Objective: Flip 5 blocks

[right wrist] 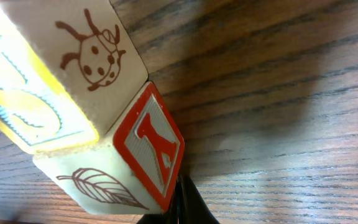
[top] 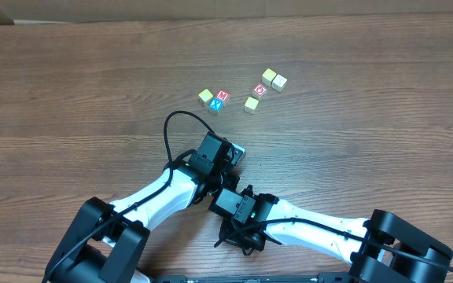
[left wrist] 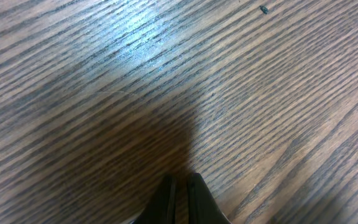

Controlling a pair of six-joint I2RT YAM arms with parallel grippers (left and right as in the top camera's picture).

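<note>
1. The right gripper [right wrist: 180, 202] has its fingers pressed together, pinching nothing. The left gripper [left wrist: 180, 190] is likewise closed and empty, with only bare table [left wrist: 260, 93] ahead of it.
2. Just ahead-left of the right tips sit two stacked blocks: a red "A" block [right wrist: 149, 149] at the bottom and a ladybug block [right wrist: 86, 62] on top of it. I cannot tell whether the tips touch the lower one.
3. Other blocks, such as a red "M" block [top: 222, 95], lie well ahead of both grippers.
4. Risk: a push with closed tips may topple the stack. The grippers also sit close together, so they could clash.
</note>
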